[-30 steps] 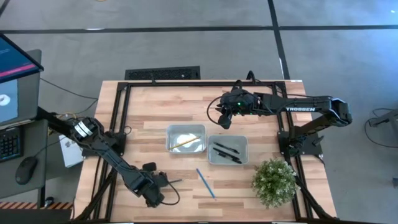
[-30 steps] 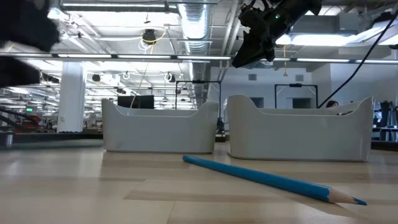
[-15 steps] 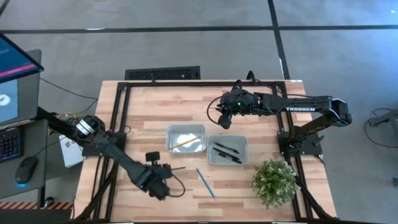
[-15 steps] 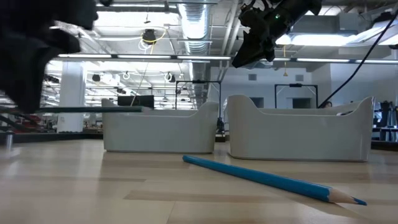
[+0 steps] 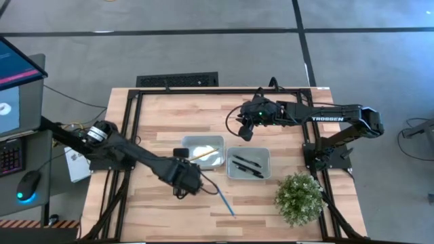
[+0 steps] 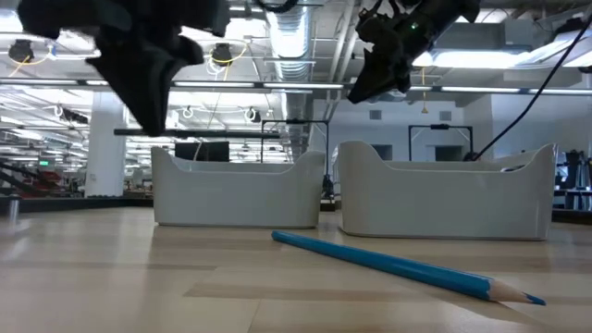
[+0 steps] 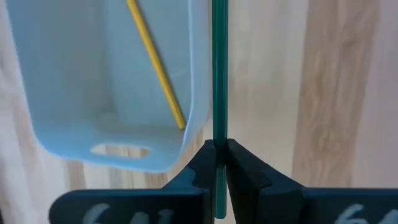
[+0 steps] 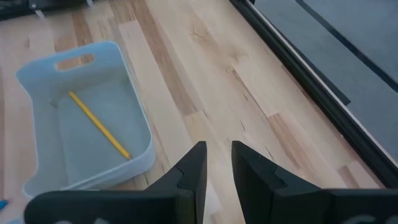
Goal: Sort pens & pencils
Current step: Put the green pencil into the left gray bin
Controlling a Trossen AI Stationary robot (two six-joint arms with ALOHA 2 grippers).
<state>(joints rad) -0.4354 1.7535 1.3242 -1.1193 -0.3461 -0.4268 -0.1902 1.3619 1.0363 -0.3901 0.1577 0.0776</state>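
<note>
We see the left claw [image 7: 217, 163] clenched on the green pencil [image 7: 219, 74], held in the air just beside the near rim of the left tray [image 5: 186, 144]. In that tray lies the yellow pencil [image 5: 200, 155]. The blue pencil [image 5: 224, 199] rests on the bench [image 5: 163, 122] in front of both trays. Three black pens [image 5: 247, 167] lie in the right tray [image 5: 266, 152]. The right claw [image 8: 217, 165] hangs above the bench behind the trays, its fingers slightly parted and gripping nothing.

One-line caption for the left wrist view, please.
Left gripper shut on a thin dark green pencil beside the pale plastic bin holding a yellow pencil.
</note>
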